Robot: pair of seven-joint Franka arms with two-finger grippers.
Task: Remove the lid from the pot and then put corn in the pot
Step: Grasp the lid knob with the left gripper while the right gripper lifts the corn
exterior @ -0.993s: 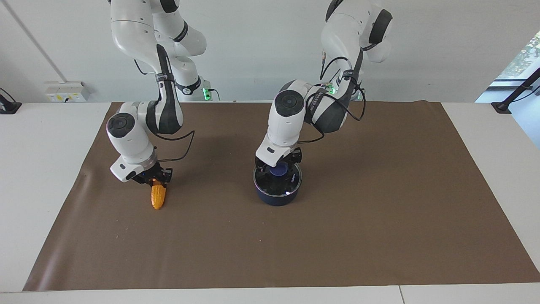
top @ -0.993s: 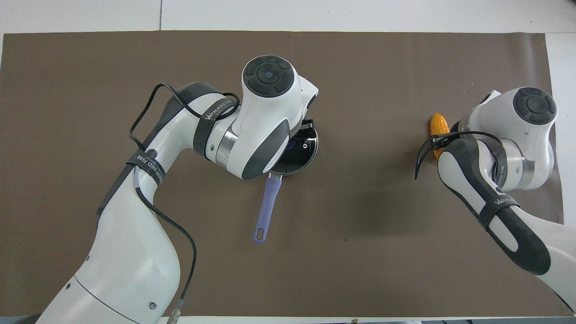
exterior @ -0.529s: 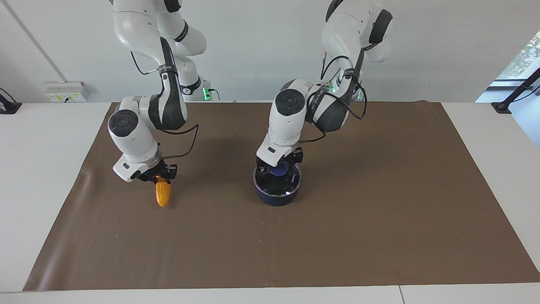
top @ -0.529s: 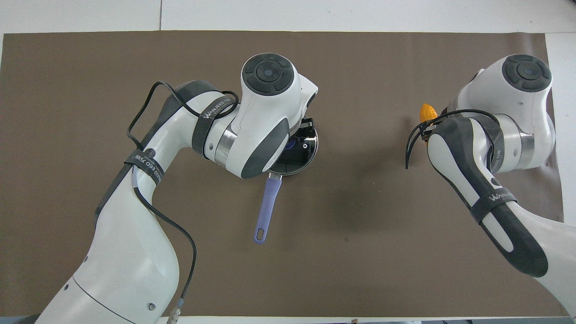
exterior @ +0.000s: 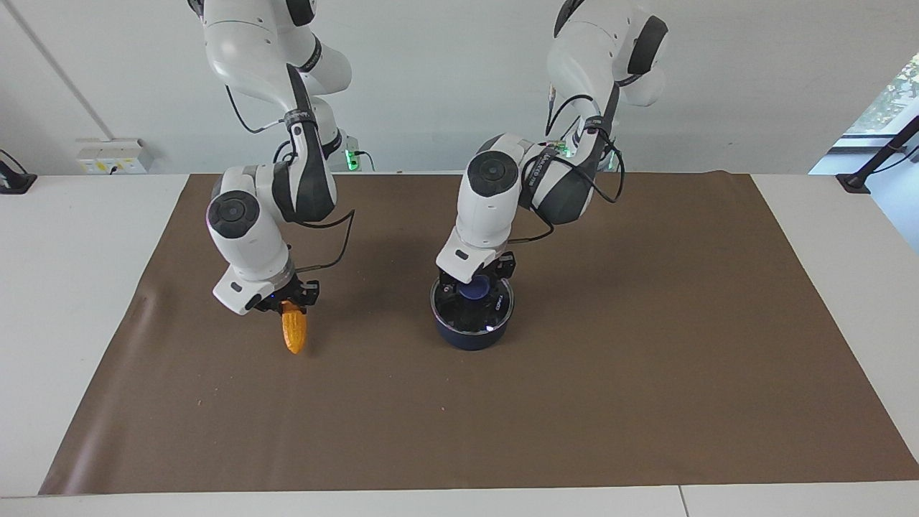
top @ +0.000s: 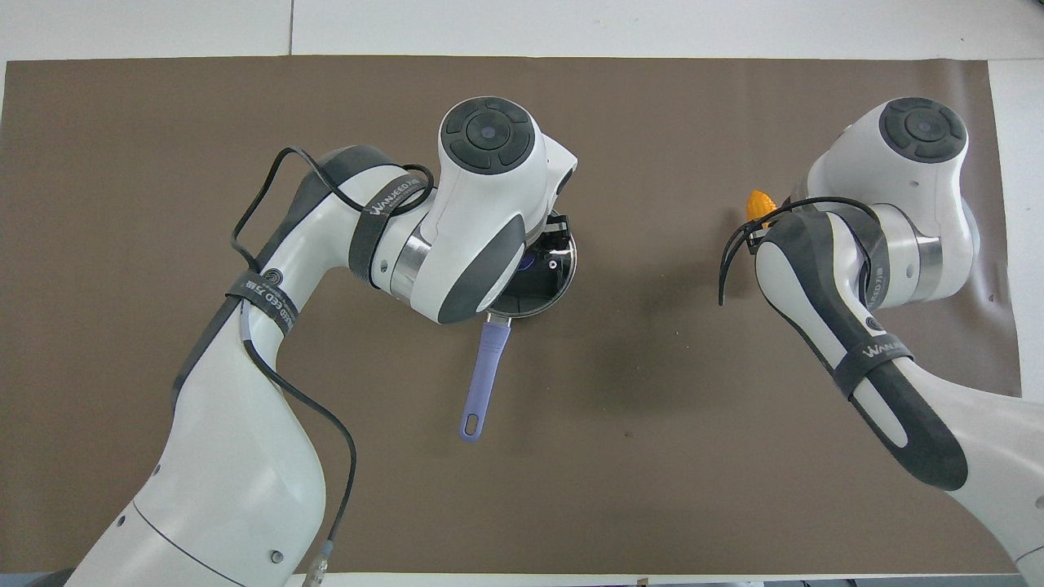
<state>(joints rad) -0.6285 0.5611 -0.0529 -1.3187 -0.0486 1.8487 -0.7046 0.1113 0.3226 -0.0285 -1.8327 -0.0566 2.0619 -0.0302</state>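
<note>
Corn [exterior: 294, 334], gripped by the right gripper [exterior: 291, 309], had risen and moved toward the pot [exterior: 471, 332]; the lid [exterior: 472, 304] stayed on, the left gripper [exterior: 474, 284] starting to close around its knob.

Bright, even room light falls from overhead, with daylight at a window [exterior: 890, 93] around two o'clock. Soft shadows pool on the brown mat [exterior: 646, 373] under both arms. A small glint sits on the lid [exterior: 490, 329]. Everything looks sharp.
</note>
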